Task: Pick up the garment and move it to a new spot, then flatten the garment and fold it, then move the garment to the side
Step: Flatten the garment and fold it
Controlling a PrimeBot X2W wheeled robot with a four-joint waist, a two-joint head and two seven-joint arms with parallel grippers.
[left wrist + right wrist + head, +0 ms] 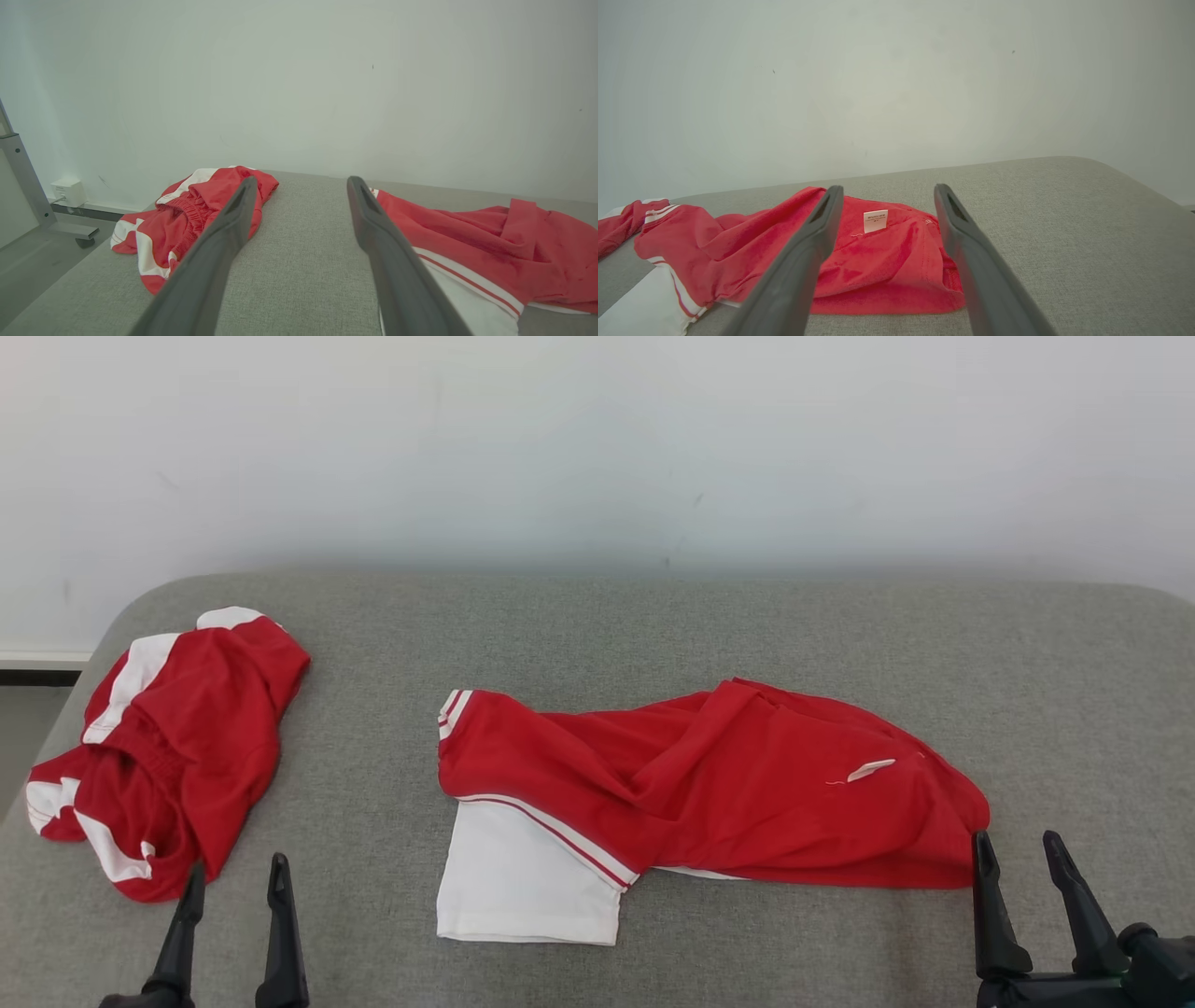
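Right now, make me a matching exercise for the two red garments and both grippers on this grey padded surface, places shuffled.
1 crumpled red-and-white striped garment; 2 long red garment with white panel; 3 left gripper; 4 right gripper.
A open, at the long garment's right end; B surface's left edge; C open, beside the crumpled heap; D surface's middle.
Pairs: 1-B, 2-D, 3-C, 4-A.

Lab-like room: padded table [653, 625], bare wall [597, 448]

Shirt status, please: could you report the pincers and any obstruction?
Left pincer open, empty. Right pincer open, beside shirt. Shirt crumpled, unfolded. Shorts lie left, apart.
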